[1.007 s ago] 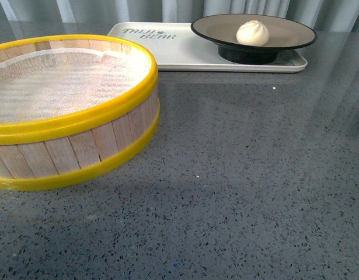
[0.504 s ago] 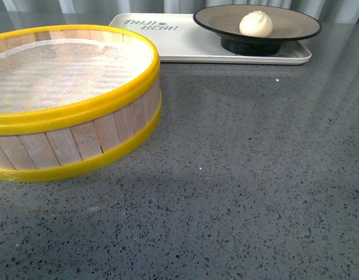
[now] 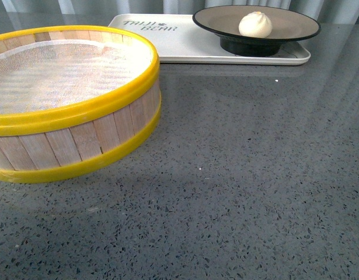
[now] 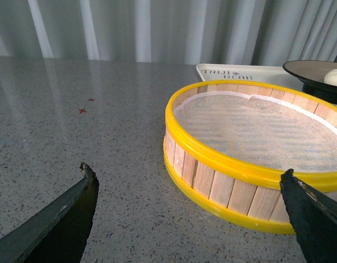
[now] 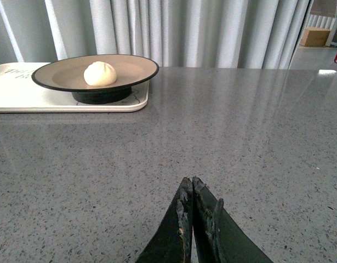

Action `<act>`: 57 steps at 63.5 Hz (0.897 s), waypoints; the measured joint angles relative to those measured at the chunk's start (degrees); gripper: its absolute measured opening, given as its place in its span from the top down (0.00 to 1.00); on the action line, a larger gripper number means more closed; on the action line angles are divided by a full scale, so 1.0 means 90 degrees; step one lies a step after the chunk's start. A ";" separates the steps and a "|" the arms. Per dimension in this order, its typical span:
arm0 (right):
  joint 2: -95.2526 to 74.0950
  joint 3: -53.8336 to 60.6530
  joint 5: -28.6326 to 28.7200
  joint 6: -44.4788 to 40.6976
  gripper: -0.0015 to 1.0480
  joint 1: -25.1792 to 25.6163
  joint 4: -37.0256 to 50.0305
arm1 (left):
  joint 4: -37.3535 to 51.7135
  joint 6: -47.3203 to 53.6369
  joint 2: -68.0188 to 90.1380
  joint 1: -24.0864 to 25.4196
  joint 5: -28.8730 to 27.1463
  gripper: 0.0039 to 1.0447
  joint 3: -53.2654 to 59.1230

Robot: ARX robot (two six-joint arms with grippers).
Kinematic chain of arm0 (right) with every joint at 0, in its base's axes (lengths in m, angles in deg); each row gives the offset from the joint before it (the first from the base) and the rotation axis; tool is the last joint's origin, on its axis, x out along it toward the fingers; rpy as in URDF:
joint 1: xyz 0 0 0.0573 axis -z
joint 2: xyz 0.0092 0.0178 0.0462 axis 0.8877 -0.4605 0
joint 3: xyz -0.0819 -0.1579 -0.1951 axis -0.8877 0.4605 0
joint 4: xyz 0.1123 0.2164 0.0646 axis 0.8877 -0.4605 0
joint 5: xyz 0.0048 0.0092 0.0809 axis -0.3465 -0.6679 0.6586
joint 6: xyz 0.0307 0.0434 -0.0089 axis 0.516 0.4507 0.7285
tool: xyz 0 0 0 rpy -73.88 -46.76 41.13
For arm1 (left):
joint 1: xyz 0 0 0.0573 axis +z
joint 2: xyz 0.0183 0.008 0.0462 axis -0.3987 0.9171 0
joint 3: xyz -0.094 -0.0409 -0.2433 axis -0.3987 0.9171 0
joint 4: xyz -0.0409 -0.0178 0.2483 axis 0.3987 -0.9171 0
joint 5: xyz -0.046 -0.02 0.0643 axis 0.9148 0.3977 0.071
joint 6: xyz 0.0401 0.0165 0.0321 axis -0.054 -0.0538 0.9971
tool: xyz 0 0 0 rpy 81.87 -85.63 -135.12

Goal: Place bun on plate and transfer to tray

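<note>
Surface: speckled grey stone table point(image 3: 255, 175), pleated grey curtains point(image 5: 173, 30) behind.
Bun point(image 3: 255, 24): pleated, white, on matte beige plate point(image 3: 296, 26).
Tray point(image 3: 191, 46): cream, rounded, at 12 o'clock.
Left gripper point(image 4: 187, 211): fingers wide apart.
Right gripper point(image 5: 191, 205): tips pressed together, empty.

Grey speckled surface point(image 3: 255, 192) before a pale curtain point(image 5: 173, 30)

The surface is dark grey stone with fine black and white flecks, glossy enough to carry long soft streaks of reflected light — clearest toward its far right. Two small red marks point(image 4: 86, 106) sit on it in the left wrist view. Behind it hangs a grey-white curtain in vertical folds, spanning the whole back. In the right wrist view a gap at the curtain's edge shows a lighter floor point(image 5: 316, 55) and a brown box point(image 5: 315, 36) — details there are too small to tell.
</note>
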 joint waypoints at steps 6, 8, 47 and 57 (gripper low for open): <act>0.0430 0.0002 0.0005 0.0000 0.98 0.0000 -0.0381 | 0.0000 0.0002 0.0000 0.0000 0.0000 0.06 0.0000; 0.0551 0.0002 0.0002 0.0000 0.98 0.0000 -0.0493 | 0.0000 0.0002 0.0000 0.0000 0.0000 0.06 0.0000; 0.2514 0.0005 0.0002 0.0000 0.98 0.0000 -0.2380 | 0.0000 0.0002 0.0000 0.0000 0.0000 0.06 0.0000; 0.2778 0.0005 0.0002 0.0000 0.98 0.0000 -0.2645 | 0.0000 0.0002 0.0000 0.0000 0.0000 0.06 0.0000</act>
